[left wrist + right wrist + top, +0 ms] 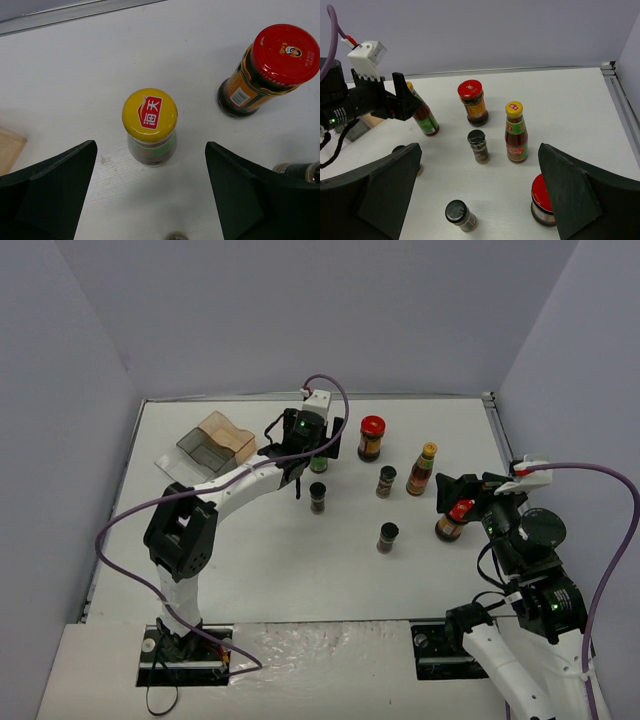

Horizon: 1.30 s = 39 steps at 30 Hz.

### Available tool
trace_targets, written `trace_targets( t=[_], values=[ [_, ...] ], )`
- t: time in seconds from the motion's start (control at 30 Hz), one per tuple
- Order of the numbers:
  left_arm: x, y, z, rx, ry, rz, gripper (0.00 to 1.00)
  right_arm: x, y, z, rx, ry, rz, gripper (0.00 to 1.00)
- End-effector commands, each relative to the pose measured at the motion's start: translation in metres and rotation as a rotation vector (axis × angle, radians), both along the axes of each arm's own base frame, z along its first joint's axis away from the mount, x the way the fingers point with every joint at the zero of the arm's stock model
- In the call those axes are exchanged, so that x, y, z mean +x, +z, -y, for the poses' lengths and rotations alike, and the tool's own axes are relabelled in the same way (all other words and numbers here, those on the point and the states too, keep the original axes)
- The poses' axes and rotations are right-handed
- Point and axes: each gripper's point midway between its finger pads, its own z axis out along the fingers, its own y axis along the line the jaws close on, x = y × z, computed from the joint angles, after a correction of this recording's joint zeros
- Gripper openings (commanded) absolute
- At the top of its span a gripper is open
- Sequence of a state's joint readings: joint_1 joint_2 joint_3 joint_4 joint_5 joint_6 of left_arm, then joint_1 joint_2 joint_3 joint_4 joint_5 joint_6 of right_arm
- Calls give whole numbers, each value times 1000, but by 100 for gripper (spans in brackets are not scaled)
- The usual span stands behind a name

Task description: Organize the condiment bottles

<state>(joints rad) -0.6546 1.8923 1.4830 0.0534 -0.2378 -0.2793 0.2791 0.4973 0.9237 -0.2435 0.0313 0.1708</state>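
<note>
My left gripper [306,452] hangs open over a yellow-capped sauce bottle [150,117]; in the left wrist view its fingers [55,190] stand apart on either side of the bottle without touching it. A red-lidded jar [371,437] stands just to the right. The second yellow-capped bottle [422,468] and three black-capped spice jars [318,497] [386,481] [388,537] stand mid-table. My right gripper [479,147] is open and empty, above the table. A second red-lidded jar [544,200] stands beside its right finger.
The clear and tan stepped rack [215,443] sits at the back left, close to the left arm's forearm. Grey walls enclose the white table [250,570] on three sides. A metal rail [497,425] runs along the right edge.
</note>
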Motion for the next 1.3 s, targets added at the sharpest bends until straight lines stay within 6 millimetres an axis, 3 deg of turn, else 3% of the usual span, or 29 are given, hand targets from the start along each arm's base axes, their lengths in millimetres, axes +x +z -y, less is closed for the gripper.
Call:
trace_targets(
  t=[0.0,0.33,0.53,0.63,0.73,1.03,1.27],
  values=[
    [21,56,7,-110,-17,140,84,6,19,-6,2,24,68,100],
    [30,46,16,-103,-40,141,72,8,16,-6,-7,23,59,100],
    [32,39,18,-95,-52,146,55,9,13,-7,-8,27,54,100],
    [32,51,15,-105,-52,185,24,9,14,-7,-9,27,56,100],
    [29,67,7,-106,-45,222,0,8,14,-8,-5,32,56,100],
    [20,148,-46,-135,24,332,0,12,13,-9,-6,33,50,100],
    [21,195,-118,-103,138,396,0,15,12,-10,-12,35,46,100]
  ],
)
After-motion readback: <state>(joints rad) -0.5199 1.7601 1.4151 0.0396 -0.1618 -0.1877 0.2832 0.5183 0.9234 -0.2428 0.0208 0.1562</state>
